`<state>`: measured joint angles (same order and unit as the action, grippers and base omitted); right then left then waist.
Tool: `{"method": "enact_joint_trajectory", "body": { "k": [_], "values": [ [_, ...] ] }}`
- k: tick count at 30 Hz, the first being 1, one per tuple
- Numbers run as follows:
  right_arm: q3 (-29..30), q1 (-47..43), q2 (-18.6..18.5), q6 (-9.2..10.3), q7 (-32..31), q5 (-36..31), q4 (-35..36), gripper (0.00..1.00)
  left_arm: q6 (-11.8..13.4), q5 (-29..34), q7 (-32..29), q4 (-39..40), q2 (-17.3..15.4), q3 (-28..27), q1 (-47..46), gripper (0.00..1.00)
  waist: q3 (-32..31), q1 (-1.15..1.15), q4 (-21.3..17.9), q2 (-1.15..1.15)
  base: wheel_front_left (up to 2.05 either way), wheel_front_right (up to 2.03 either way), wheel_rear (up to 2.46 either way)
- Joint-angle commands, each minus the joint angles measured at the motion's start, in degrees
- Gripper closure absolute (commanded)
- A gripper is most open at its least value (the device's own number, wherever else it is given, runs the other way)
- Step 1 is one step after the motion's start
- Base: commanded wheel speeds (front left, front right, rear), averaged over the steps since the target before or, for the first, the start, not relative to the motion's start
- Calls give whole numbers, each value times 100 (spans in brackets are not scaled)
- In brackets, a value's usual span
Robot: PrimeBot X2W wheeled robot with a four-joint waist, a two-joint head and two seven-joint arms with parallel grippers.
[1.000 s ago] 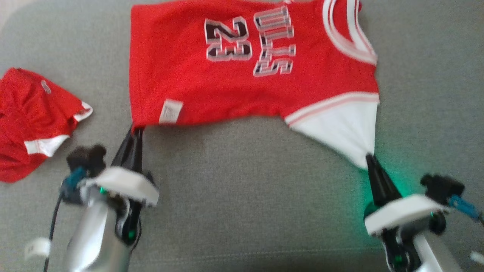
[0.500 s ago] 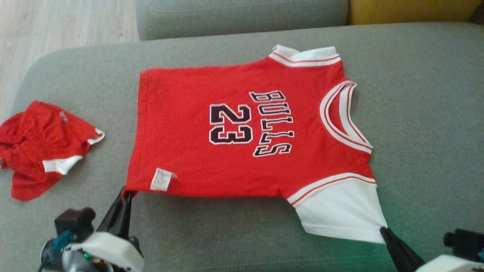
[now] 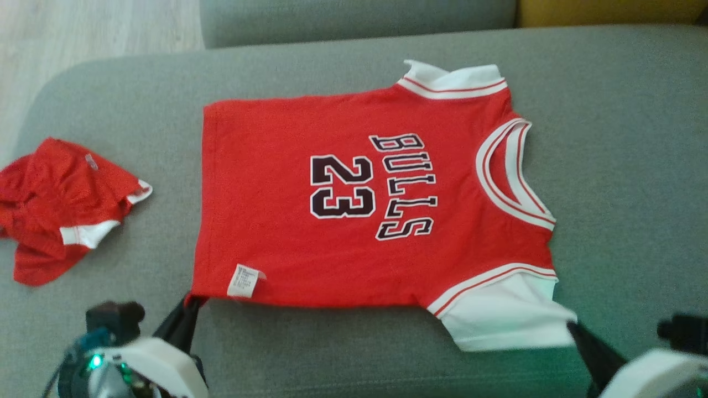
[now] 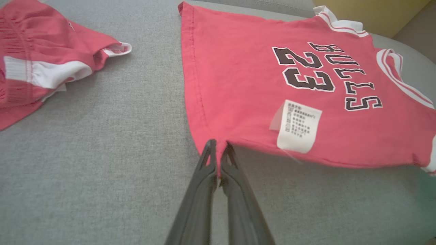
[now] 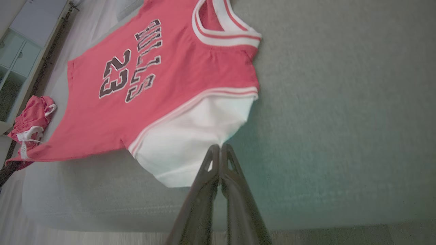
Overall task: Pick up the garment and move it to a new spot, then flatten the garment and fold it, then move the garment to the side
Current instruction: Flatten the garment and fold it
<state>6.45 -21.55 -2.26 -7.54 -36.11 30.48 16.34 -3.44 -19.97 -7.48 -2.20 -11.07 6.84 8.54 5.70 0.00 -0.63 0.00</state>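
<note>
Pinching a red jersey (image 3: 287,221) by two corners on the grey sofa (image 3: 619,138).
Its hem corner is clamped in the left gripper (image 4: 218,146) and its white sleeve in the right gripper (image 5: 219,149); it lies spread out, print up.

A wide grey woven-fabric sofa seat (image 3: 625,166) spans the scene, with a grey back cushion (image 3: 354,22) and a mustard-yellow cushion (image 3: 603,11) behind it. Pale wood-plank floor (image 3: 94,33) lies past its rounded corner.
</note>
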Motion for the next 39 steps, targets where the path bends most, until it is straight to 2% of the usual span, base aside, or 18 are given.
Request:
{"method": "enact_joint_trajectory", "body": {
  "k": [1,8,15,22,31,32,33,34,39],
  "values": [
    [-92,504,-63,5,-50,-48,234,100,-27,-74,-97,158,-163,-207,-435,100,180,0,29,0,0,0,0],
    [-45,1637,-63,5,-263,-224,-56,100,-166,-384,-776,78,-391,-173,-1033,100,743,0,109,0,0,0,0],
    [4,2887,-62,5,-382,-256,-700,100,-265,-580,-1182,-122,-553,-51,-1716,100,1069,0,175,0,0,0,0],
    [11,3996,-62,5,-294,-335,-1500,100,-322,-764,-1216,-363,-632,-1,-2294,100,1246,0,249,0,0,0,0],
    [-56,4649,-74,5,181,-291,-2153,100,-356,-868,-1001,-769,-614,109,-2662,100,1388,0,300,0,0,0,0],
    [-80,4694,-74,5,276,-248,-2225,54,-360,-878,-959,-831,-607,129,-2695,86,1401,0,303,0,0,0,0],
    [-123,4721,-76,5,376,-228,-2296,0,-363,-915,-894,-891,-575,127,-2726,27,1410,0,306,0,0,0,0],
    [-152,4744,-76,5,533,-183,-2341,0,-365,-925,-838,-949,-553,142,-2743,0,1413,0,310,0,0,0,0],
    [-469,4685,-174,5,1568,-19,-2440,0,-283,-856,-105,-1087,-374,58,-2773,0,1434,0,330,0,0,0,0]
  ]
}}
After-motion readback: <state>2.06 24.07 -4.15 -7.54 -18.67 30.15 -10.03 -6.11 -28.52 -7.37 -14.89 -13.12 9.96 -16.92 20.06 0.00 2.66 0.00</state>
